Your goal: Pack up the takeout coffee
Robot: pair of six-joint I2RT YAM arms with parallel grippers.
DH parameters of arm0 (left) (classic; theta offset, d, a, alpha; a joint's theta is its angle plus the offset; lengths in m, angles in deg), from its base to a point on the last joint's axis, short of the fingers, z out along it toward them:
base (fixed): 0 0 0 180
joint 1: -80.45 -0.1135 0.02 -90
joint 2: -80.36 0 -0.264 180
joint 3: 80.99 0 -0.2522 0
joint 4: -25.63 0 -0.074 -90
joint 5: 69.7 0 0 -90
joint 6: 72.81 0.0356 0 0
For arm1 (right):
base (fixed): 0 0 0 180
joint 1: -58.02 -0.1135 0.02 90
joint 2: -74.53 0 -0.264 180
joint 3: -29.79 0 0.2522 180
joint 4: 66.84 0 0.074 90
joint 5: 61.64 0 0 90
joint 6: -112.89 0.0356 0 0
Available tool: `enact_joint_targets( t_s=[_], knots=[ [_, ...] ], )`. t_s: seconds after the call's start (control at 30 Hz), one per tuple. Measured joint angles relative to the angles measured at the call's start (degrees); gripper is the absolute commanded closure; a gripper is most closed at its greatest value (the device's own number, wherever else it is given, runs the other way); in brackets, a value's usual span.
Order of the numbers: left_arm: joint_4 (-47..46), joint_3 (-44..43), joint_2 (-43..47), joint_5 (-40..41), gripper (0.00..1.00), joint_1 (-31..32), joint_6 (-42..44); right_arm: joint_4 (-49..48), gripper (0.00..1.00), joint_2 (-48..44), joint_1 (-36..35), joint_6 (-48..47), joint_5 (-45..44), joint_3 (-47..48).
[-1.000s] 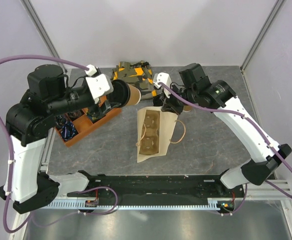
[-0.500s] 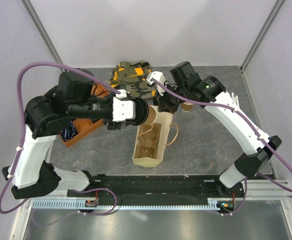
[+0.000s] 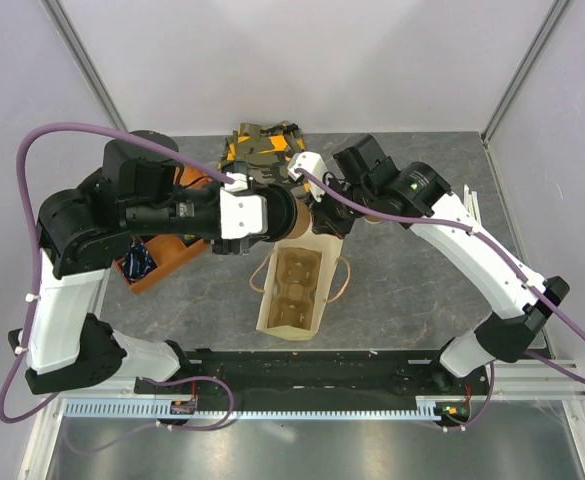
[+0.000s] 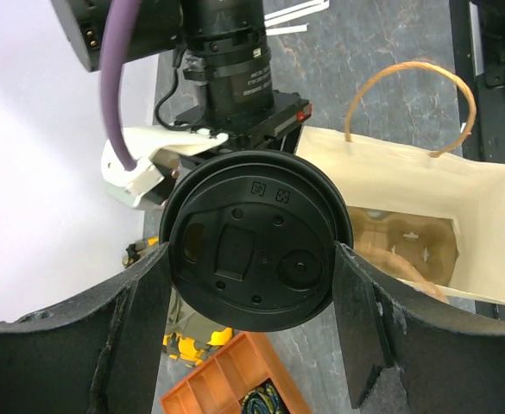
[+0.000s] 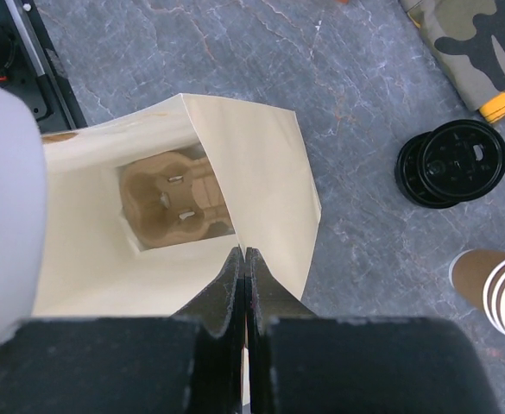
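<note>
The takeout coffee (image 3: 290,214), a brown paper cup with a black lid (image 4: 252,250), lies sideways in my left gripper (image 3: 278,216), which is shut on it; in the left wrist view the gripper (image 4: 252,260) shows a finger on each side of the lid. The cup hangs just beyond the far rim of the cream paper bag (image 3: 265,305), which stands open on the table. A brown cup carrier (image 3: 294,285) sits at the bag's bottom. My right gripper (image 3: 322,222) (image 5: 245,252) is shut on the top edge of the bag's wall (image 5: 269,172).
An orange divided tray (image 3: 162,262) lies left of the bag. A camouflage pile (image 3: 267,150) sits at the back. Loose black lids (image 5: 451,164) and stacked paper cups (image 5: 494,280) stand behind the bag. The bag's rope handles (image 4: 407,86) stick out sideways.
The bag stayed standing open, held by my right gripper. My left arm shifted the cup slightly right, near the bag's far rim.
</note>
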Motion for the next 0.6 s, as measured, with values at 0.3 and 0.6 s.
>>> enact_joint_targets(
  t_s=[0.3,0.6],
  knots=[
    [1.3,2.0,-0.5,0.7,0.65,9.4,0.0,0.0,1.00,-1.9,-1.4,1.7,-1.0,-1.9],
    [1.6,16.9,-1.1,10.3,0.66,17.6,0.0,-0.4,1.00,-3.1,-1.4,2.6,-1.2,-4.3]
  ],
)
